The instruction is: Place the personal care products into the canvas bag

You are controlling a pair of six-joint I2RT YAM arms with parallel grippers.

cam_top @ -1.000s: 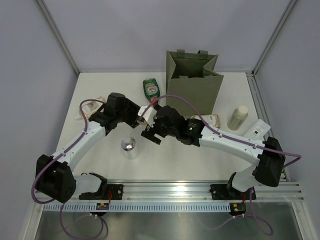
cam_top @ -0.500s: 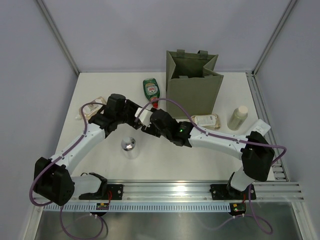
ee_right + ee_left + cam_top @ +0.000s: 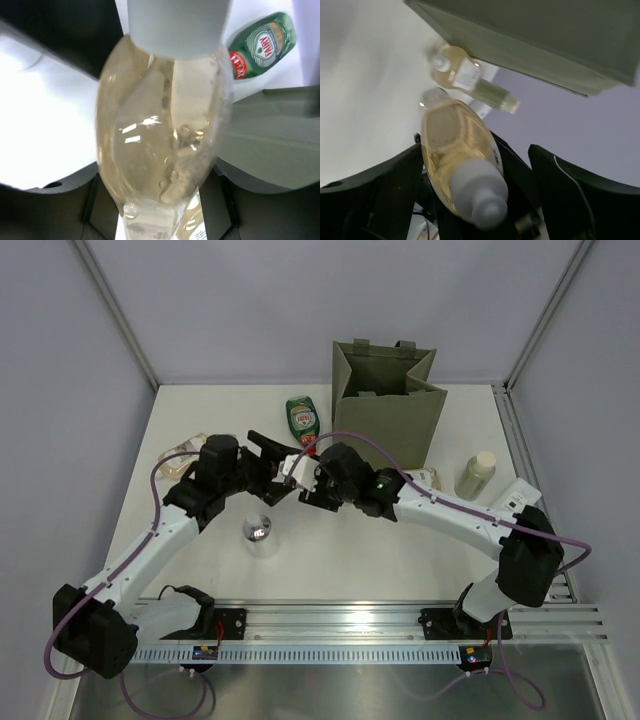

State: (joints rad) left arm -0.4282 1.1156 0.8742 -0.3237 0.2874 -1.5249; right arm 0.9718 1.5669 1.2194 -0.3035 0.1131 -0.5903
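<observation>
This looks like a hand-over in the air, from one arm to the other. The amber bottle [image 3: 160, 130] is held up in the middle of the top view, just down and left of the canvas bag [image 3: 385, 420]. The right fingers [image 3: 227, 215] are clamped on the bottle near its bottom. The left fingers [image 3: 375, 195] are spread wide apart on both sides of its white cap end. I think the left arm should back away first. Then the right arm must lift the bottle over the bag's open top and let go. On the worktop [image 3: 200, 570] wait the green bottle [image 3: 301, 418], the silver can [image 3: 258, 532], the cream bottle [image 3: 477, 475] and the other amber bottle [image 3: 455, 72].
</observation>
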